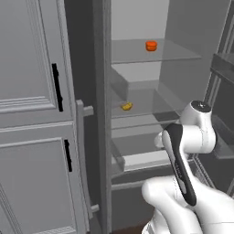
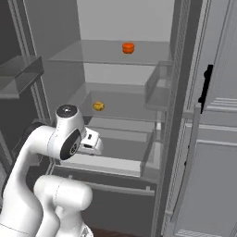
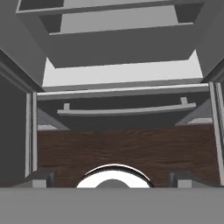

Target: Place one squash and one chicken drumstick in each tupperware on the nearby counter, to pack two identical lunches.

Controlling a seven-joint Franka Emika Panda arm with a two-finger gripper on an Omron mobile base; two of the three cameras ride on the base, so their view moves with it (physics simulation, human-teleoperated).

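I face an open fridge. A round orange item (image 1: 151, 45) (image 2: 128, 47) sits on its top glass shelf. A small yellow item (image 1: 127, 106) (image 2: 98, 106) lies on the shelf below; both are too small to tell squash from chicken drumstick. The tupperware and the counter are out of view. My arm is folded in front of the lower shelves, with the white hand (image 2: 92, 141) low and well short of both items. In the hand view my gripper (image 3: 111, 177) is open, its fingertips (image 3: 40, 177) wide apart with nothing between them, pointing at the fridge's lower drawers.
A drawer with a long bar handle (image 3: 124, 110) closes the fridge bottom, above a dark wood floor (image 3: 131, 148). The fridge door edge with its tall handle (image 1: 82, 151) (image 2: 192, 157) stands beside the opening. Grey panelled cabinets with black handles (image 1: 57, 87) (image 2: 207, 83) flank it.
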